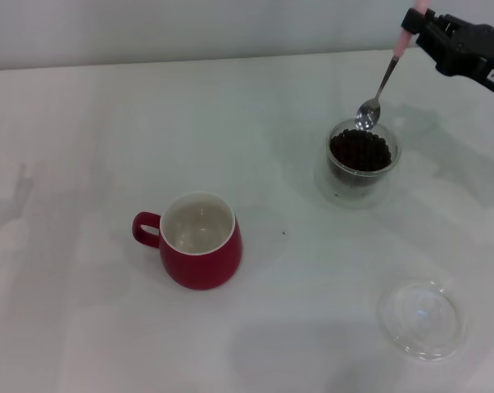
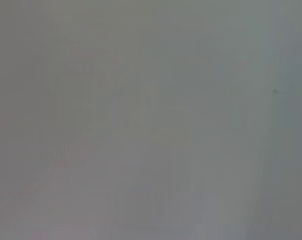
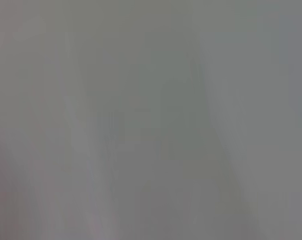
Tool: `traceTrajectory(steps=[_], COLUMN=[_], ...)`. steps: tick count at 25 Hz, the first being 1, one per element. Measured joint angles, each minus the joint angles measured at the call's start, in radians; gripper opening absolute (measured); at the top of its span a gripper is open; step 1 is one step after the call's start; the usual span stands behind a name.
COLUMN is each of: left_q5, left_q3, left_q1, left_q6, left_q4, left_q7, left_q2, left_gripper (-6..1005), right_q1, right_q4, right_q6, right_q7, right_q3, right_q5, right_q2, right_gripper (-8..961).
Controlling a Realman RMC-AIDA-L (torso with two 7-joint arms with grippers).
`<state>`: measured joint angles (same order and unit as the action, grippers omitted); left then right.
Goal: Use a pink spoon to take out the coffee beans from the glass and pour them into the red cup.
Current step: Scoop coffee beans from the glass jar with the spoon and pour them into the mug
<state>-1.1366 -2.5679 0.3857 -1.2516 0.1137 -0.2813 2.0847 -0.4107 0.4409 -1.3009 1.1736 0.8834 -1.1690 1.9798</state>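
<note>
In the head view my right gripper (image 1: 416,26) is at the far right, shut on the pink handle of the pink spoon (image 1: 383,79). The spoon hangs down and to the left, its silver bowl at the far rim of the glass (image 1: 360,159), just above the coffee beans (image 1: 360,151) heaped inside. The bowl holds no beans. The red cup (image 1: 197,240) stands at the centre left, upright, handle to the left, its white inside showing no beans. My left gripper is not in view. Both wrist views show only a grey blur.
A flat shallow clear round dish (image 1: 420,319) lies on the white table (image 1: 107,147) at the front right. A tiny dark speck (image 1: 283,232) lies between cup and glass.
</note>
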Motion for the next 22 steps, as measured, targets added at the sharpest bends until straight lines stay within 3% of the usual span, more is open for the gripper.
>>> traceTrajectory(steps=[14, 22], left_q5=[0.0, 0.002], left_q3=[0.0, 0.0], left_q1=[0.022, 0.022], left_q6=[0.039, 0.045], left_q4=[0.01, 0.014], left_q7=[-0.001, -0.001], left_q2=[0.0, 0.001], left_gripper=[879, 879], right_q1=[0.007, 0.01], right_q4=[-0.052, -0.07], right_q6=[0.047, 0.09], right_q7=[-0.018, -0.023], right_q3=[0.004, 0.003], right_q5=[-0.029, -0.029], right_q2=[0.004, 0.02], right_gripper=[162, 165])
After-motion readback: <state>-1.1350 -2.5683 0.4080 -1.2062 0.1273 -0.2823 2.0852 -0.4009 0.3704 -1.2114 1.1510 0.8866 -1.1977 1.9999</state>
